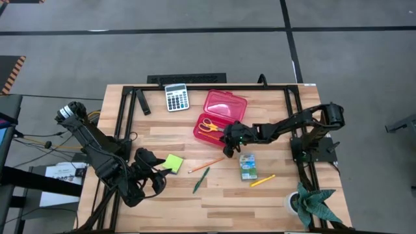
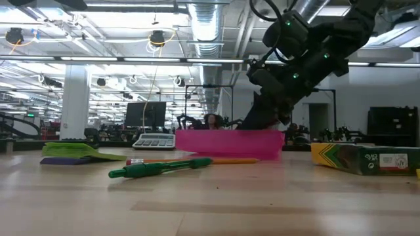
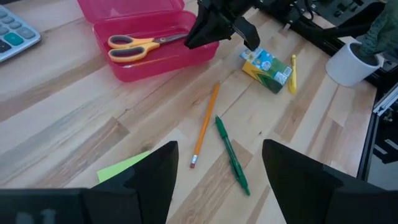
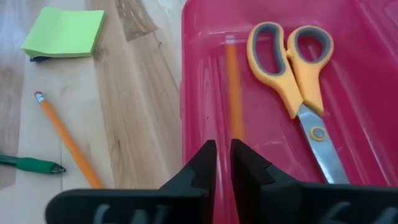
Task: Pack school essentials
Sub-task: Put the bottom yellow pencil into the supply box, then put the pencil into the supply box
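Note:
The red translucent case lies open on the table with the yellow-handled scissors and an orange pencil inside. My right gripper hovers over the case's near end, its fingers a narrow gap apart, touching nothing. A second orange pencil, the dark green pen, the green-blue carton and a yellow pencil lie flat on the wood. My left gripper is part open above the table beside the lime-green sticky-note pad.
The grey-white calculator lies near the far edge, left of the case. A plant in a white pot stands at the near right corner. Black frame rails run along the sides. Bare wood stretches along the near edge.

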Robot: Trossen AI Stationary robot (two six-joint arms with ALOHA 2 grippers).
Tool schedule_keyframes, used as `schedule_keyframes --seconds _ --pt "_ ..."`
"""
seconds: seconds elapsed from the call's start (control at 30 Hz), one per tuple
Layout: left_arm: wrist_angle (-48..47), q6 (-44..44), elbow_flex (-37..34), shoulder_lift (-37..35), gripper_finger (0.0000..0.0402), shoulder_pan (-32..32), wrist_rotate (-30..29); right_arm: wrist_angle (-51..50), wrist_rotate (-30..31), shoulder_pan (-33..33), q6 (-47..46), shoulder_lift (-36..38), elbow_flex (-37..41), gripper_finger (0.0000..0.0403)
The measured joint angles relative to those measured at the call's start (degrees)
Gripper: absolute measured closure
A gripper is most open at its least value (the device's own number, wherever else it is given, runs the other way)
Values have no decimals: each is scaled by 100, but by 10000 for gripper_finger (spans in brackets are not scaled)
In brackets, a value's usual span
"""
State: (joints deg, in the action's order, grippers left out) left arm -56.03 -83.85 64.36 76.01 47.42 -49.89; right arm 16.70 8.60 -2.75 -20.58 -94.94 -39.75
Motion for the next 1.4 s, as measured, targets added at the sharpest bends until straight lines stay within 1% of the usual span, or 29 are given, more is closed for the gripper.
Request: schedule_keyframes --seconds 0.17,0.3,0.37,0.43,0.53,0.63,0.7,0.83,0.93,1.0,1.13,1.3,1.4 --pt "-2 0 0 0 173 0 0 -36 -305 -41 -57 36 -4 346" --pt "-1 2 0 0 173 0 78 -64 -894 -122 -10 551 -182 346" --pt "2 7 0 0 173 2 117 -115 -991 -75 -11 869 -323 346" --pt "-7 11 0 0 173 2 123 -161 -997 61 50 1122 -449 345" --pt "-4 52 0 0 173 0 126 -253 -1029 358 457 1381 -606 340" --pt "-5 59 0 0 173 1 126 -624 -1094 721 1111 1439 -694 316" --pt "-6 59 0 0 173 2 131 -750 -1136 967 1337 1408 -702 292" --pt "-4 57 0 0 173 0 145 -822 -1192 1318 1348 1102 -717 230" --pt "-2 55 0 0 173 0 142 -828 -1189 1365 1254 780 -708 185" --pt "-4 18 0 0 173 0 137 -785 -1192 1362 1305 524 -708 165" --pt "-4 -5 0 0 173 2 136 -703 -1189 1333 1803 15 -709 157" --pt "-23 -82 0 0 173 -49 145 -518 -1196 1156 2098 -622 -702 172" --pt "-33 -121 0 0 173 -75 149 -230 -1208 994 2116 -927 -702 180"
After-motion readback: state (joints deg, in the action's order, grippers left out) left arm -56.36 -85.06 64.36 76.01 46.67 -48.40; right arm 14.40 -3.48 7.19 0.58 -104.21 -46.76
